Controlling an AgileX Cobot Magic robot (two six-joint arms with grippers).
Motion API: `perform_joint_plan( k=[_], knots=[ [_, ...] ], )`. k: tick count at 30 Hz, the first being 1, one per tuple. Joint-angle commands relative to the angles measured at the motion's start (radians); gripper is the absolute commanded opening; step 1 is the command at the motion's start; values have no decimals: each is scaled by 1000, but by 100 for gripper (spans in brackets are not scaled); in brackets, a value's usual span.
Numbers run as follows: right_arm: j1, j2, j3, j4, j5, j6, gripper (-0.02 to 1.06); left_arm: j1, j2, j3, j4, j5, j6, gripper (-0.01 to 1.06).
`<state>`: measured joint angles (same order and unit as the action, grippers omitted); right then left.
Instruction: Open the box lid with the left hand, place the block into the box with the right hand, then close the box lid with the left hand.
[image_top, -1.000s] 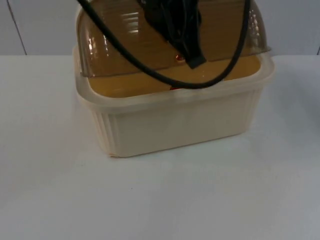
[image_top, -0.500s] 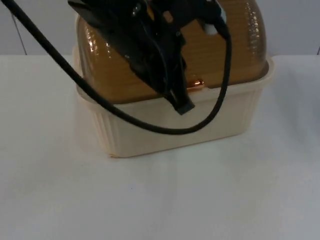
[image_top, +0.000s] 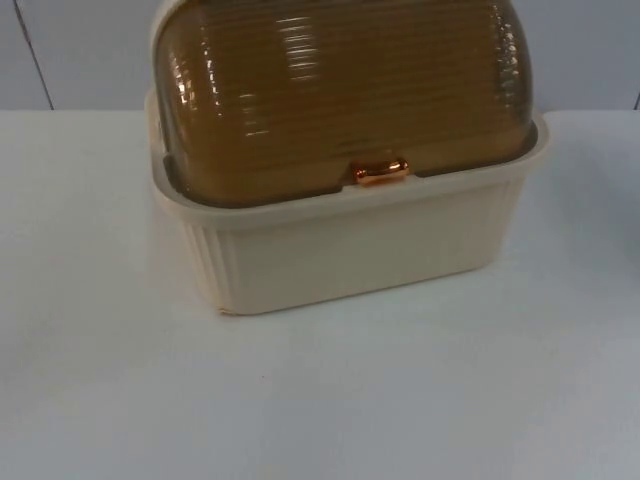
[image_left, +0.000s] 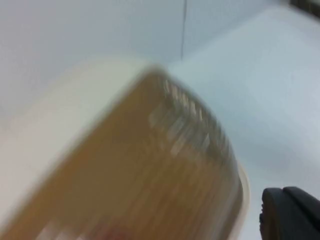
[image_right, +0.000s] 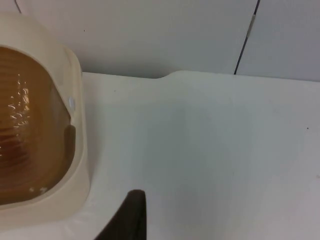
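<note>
The cream ribbed box (image_top: 350, 250) stands at the back middle of the table. Its amber see-through domed lid (image_top: 340, 90) is down on the rim, and the small orange latch (image_top: 381, 173) sits at the front edge. What is inside is hidden by the lid. In the blurred left wrist view, my left gripper (image_left: 292, 215) hangs above and beside the lid (image_left: 150, 170), apart from it. My right gripper (image_right: 131, 215) waits low over the table, to the side of the box (image_right: 75, 150) and not touching it.
The white table (image_top: 320, 400) spreads out in front of the box and to both sides. The grey partition wall (image_right: 165, 35) rises close behind the box.
The lid came down from half open to shut. The left arm, which was over the box pushing the lid, has drawn up and away out of the top view.
</note>
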<state>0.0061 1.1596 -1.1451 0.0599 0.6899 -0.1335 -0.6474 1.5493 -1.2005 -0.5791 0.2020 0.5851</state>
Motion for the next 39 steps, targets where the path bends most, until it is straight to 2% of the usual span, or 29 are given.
perform_joint_plan(
  k=[1, 5, 7, 8, 12, 13, 15, 16, 19, 22, 29, 31, 33, 34, 35, 36, 39],
  knots=[
    [4, -1, 0, -5, 1, -1, 105, 22, -87, 2, 46, -27, -7, 0],
    [4, -1, 0, -5, 1, -1, 105, 83, -212, 2, 132, -13, -7, 0],
    [4, -1, 0, -5, 1, -1, 105, 204, -301, 2, 164, -2, -17, 0],
    [4, -1, 0, -5, 1, -1, 105, 204, -301, 2, 164, -2, -17, 0],
    [4, -1, 0, -5, 1, -1, 105, 501, -352, 2, 161, 13, -189, 0],
    [4, -1, 0, -5, 1, -1, 105, 501, -352, 2, 161, 13, -189, 0],
    [4, -1, 0, -5, -4, -1, 105, 643, -335, 6, 134, 45, -254, 0],
    [4, -1, 0, -5, -9, -1, 105, 680, -320, 13, 117, 60, -254, 0],
    [4, -1, 0, -5, -21, -1, 105, 680, -293, 35, 123, 57, -219, 0],
    [4, -1, 0, -5, -25, -1, 105, 608, -242, 64, 133, 48, -143, 0],
    [4, -1, 0, -2, -19, -1, 105, 587, -169, 66, 168, 89, -144, 3],
    [4, -1, 0, -2, -9, -1, 105, 590, -163, 66, 170, 96, -144, 24],
    [4, -1, 0, -2, 4, -1, 105, 590, -163, 66, 155, 72, -144, 60],
    [4, -1, 0, -2, 11, -1, 105, 588, -165, 66, 129, 65, -153, 85],
    [4, -1, 0, -2, 11, -1, 105, 588, -165, 66, 129, 65, -153, 85],
    [4, -1, 0, -2, 13, -1, 105, 588, -165, 66, 109, 60, -157, 105],
    [4, -1, 0, -2, 18, 8, 105, 588, -171, 66, 96, 77, -155, 104]
  ],
)
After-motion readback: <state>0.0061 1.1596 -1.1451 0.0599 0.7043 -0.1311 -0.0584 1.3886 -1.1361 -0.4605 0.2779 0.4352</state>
